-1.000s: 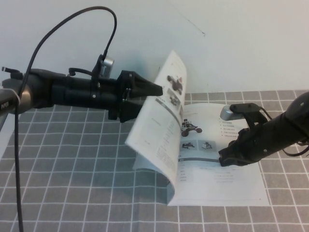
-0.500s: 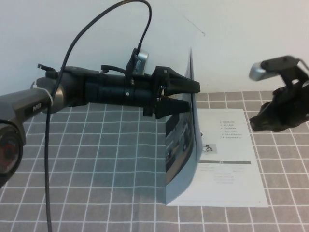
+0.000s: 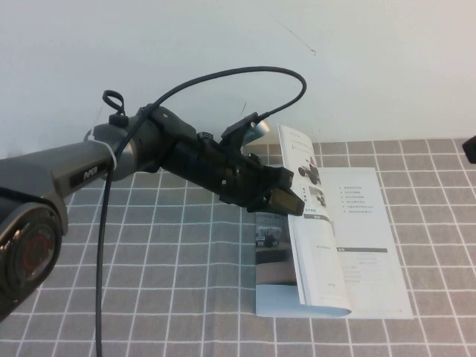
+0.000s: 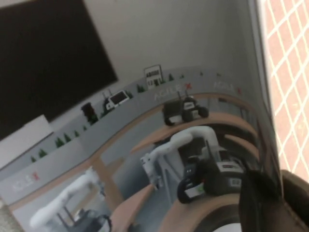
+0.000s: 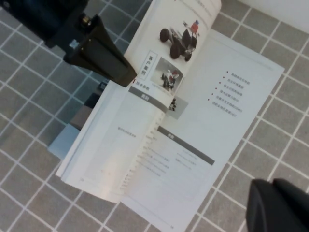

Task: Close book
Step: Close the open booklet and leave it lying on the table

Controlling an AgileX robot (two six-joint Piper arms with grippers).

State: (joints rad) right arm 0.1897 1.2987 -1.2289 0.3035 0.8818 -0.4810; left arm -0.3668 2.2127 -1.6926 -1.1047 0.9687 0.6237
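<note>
The book [image 3: 357,245] lies on the grey checked cloth, right of centre. Its left half [image 3: 312,223] is lifted and folded over toward the right, leaning above the white text page. My left gripper [image 3: 290,201] reaches in from the left and is shut on the upper part of that lifted half; in the left wrist view the picture cover [image 4: 159,145] fills the frame, its edge passing between the fingers [image 4: 260,203]. In the right wrist view the book [image 5: 188,130] sits below the left gripper [image 5: 126,77]. My right gripper [image 5: 270,186] hovers shut and empty beyond the book's right edge.
The checked cloth [image 3: 149,297] covers the table up to a white wall at the back. The left arm's black cable [image 3: 223,74] loops above the arm. Only a dark sliver of the right arm [image 3: 470,149] shows at the right edge of the high view.
The left gripper has carried the lifted half from upright over to the right and down toward the text page. The right arm has pulled back to the right, almost out of the high view.
</note>
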